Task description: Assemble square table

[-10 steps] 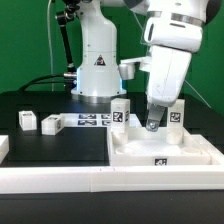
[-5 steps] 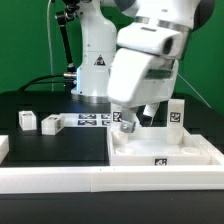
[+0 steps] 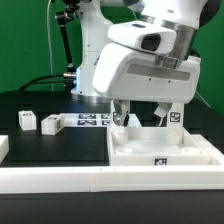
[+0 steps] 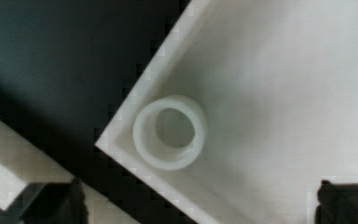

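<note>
The square table's white slab (image 3: 190, 150) lies at the exterior view's lower right, with a tag on its front rim. My gripper (image 3: 143, 122) hangs open just over its front left corner, holding nothing. In the wrist view that slab corner (image 4: 274, 90) carries a raised round socket (image 4: 171, 133), with one dark fingertip (image 4: 51, 205) on each side of the frame and the gripper (image 4: 199, 205) over bare slab. Two white legs stand upright in the slab's back corners. Two more legs (image 3: 27, 120) (image 3: 52, 124) lie at the left. The big white hand hides whatever stands behind it.
The marker board (image 3: 92, 121) lies flat in front of the robot base (image 3: 97, 75). A long white border rail (image 3: 60, 180) runs along the front of the black table and another piece (image 3: 3, 148) sits at the left edge.
The hand has swung toward the exterior view's left and turned broadside, now with one finger partly in front of the leg in the slab's back left corner. The jaws stayed open.
</note>
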You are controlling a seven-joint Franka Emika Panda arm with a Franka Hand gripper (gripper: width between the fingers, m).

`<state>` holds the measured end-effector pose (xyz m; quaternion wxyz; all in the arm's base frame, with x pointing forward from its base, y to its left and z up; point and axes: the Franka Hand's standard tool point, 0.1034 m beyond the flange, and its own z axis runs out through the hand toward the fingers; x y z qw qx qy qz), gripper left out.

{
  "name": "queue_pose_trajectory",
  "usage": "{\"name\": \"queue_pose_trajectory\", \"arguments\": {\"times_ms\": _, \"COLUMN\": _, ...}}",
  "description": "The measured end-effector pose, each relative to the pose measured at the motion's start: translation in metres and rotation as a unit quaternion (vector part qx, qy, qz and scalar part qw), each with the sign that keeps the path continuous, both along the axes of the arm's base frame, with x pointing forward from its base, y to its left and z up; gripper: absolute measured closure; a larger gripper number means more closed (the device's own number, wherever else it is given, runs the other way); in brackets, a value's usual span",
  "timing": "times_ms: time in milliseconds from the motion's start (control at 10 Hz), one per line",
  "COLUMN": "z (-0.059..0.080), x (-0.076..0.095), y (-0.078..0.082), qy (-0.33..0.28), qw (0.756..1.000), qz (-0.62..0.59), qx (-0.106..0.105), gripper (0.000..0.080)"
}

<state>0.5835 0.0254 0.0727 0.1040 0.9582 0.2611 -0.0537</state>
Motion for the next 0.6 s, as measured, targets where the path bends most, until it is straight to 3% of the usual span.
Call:
{"name": "queue_pose_trajectory", "arguments": {"times_ms": 300, "z": 0.009, "x": -0.015, "y": -0.057, "qy": 0.013, "qw": 0.992, "qz": -0.126, "qx": 0.021, "gripper": 0.015}}
{"name": "queue_pose_trajectory", "arguments": {"times_ms": 500, "z": 0.013, "x": -0.025, "y": -0.106, "qy": 0.009, "qw": 0.982, "qz": -0.188, "qx": 0.022, "gripper": 0.015}}
{"name": "queue_pose_trajectory", "arguments": {"times_ms": 600, "z": 0.015, "x": -0.026, "y": -0.119, "qy": -0.003, "qw": 0.97, "qz": -0.244, "qx": 0.018, "gripper": 0.015}}
